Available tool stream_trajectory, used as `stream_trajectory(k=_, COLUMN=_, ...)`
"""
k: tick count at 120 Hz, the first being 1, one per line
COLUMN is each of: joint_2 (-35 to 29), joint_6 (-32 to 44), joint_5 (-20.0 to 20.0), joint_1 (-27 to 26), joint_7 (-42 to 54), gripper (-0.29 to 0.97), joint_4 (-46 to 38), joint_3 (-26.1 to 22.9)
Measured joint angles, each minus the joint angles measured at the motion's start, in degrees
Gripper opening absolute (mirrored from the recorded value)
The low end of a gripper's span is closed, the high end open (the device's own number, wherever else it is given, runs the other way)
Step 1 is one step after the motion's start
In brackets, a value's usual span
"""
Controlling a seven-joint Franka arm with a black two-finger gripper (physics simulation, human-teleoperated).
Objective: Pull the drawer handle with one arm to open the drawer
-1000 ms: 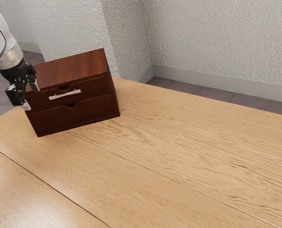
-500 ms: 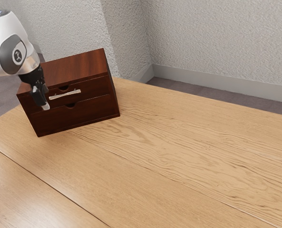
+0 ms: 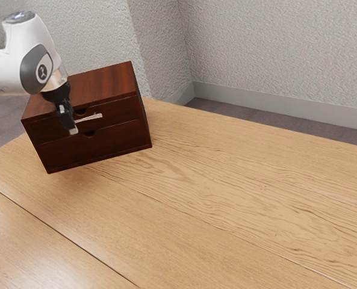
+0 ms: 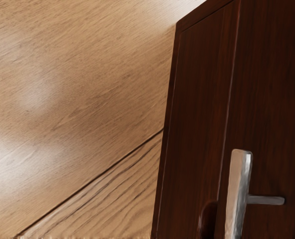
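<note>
Tabletop (image 3: 238, 198) stretches wide toward exterior view's right of cabinet (image 3: 100, 81); pincer (image 3: 70, 125) at end of drawer handle (image 3: 90, 118), grip: cannot tell.

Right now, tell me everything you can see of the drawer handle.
The handle is a slim, silvery, metal-looking bar with a flat face and squared ends. In the wrist view, a short post holds it off the upper drawer front. It runs lengthwise along that dark wooden front, which sits flush with the box, so the drawer looks shut. The tool covers the bar's end on the exterior view's left. I cannot tell whether it touches the bar.
</note>
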Motion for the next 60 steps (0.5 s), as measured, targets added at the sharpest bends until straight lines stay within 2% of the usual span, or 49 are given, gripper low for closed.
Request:
stream_trajectory(k=52, joint_2=2.48, joint_6=-1.46, joint_5=1.25, joint_1=0.66, joint_7=-2.01, gripper=0.64, joint_4=0.91, joint_3=-1.55)
stream_trajectory(k=60, joint_2=2.5, joint_6=-1.46, joint_5=2.37, joint_1=0.35, joint_7=-2.12, gripper=0.64, joint_4=0.94, joint_3=-1.59)
